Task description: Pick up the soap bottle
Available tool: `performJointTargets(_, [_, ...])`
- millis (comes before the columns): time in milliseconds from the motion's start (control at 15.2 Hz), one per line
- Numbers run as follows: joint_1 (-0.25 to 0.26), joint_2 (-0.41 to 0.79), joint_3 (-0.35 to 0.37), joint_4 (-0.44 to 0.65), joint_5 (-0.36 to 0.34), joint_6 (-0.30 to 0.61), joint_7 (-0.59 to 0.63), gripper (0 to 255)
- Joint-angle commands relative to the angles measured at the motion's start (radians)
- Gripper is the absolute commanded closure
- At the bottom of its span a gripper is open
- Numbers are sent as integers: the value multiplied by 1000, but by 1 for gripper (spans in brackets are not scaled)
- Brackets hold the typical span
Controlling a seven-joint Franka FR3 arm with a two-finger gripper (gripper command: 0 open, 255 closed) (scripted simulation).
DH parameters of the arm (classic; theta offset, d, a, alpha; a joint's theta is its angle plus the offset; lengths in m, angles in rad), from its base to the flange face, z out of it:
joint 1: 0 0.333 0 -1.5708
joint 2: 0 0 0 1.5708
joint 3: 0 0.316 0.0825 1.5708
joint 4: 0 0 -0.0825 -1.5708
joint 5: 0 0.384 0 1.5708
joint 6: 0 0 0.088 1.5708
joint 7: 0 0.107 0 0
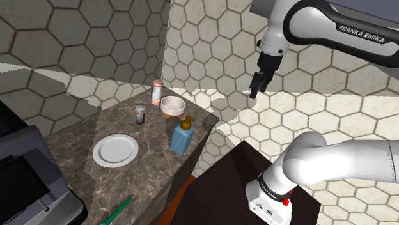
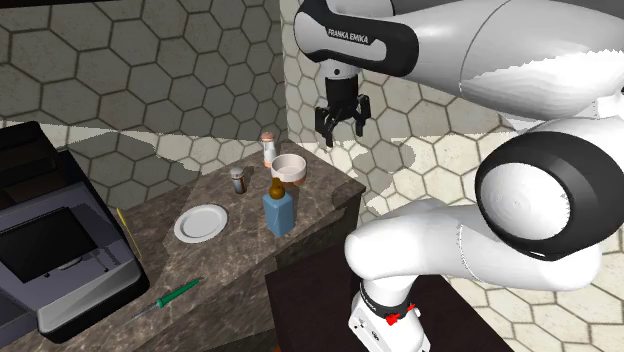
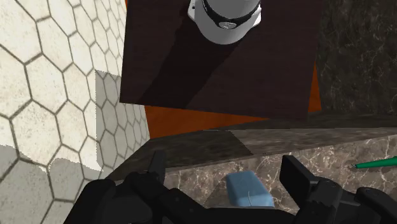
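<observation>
The jaws stand open with nothing between them, hanging well above the tabletop. In the wrist view a blue corner of the task's thing shows between the two black fingers (image 3: 157,167), touching neither.

That thing is the blue, flat-sided soap bottle with an amber pump top (image 1: 181,135). It stands upright on the dark marbled tabletop (image 1: 147,176), close to the edge that faces the dark box stand (image 1: 224,185). In the shoulder view the jaws hang at about 2 o'clock from it.

It looks rigid and fairly light, with smooth sides that may slip. It is also tall for its footprint, so a nudge near the edge could topple it. The safest hold is probably across the blue body below the shoulder, since the thin pump neck may twist or give.

- **Neighbours:** from the bottle, the white round plate (image 1: 115,150) lies at 9 o'clock. The small dark shaker (image 1: 140,114) is at 10, and the white bowl with a reddish base (image 1: 172,105) is near 12. The pale shaker with an orange cap (image 1: 156,91) stands beyond the bowl.
- **Hard to make out:** the hand's black body hides the pump and most of the bottle in the wrist view. How full the bottle is cannot be told. The green-handled tool (image 1: 115,212) at 7 o'clock is cut by the picture's edge.
</observation>
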Motion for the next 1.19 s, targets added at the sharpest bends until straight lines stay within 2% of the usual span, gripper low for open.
performJointTargets(0, [0, 0, 0, 0, 0, 0, 0, 0])
performJointTargets(528, [37, 269, 48, 14, 45, 196, 47, 0])
performJointTargets(1122, [73, 615, 95, 127, 73, 364, 90, 0])
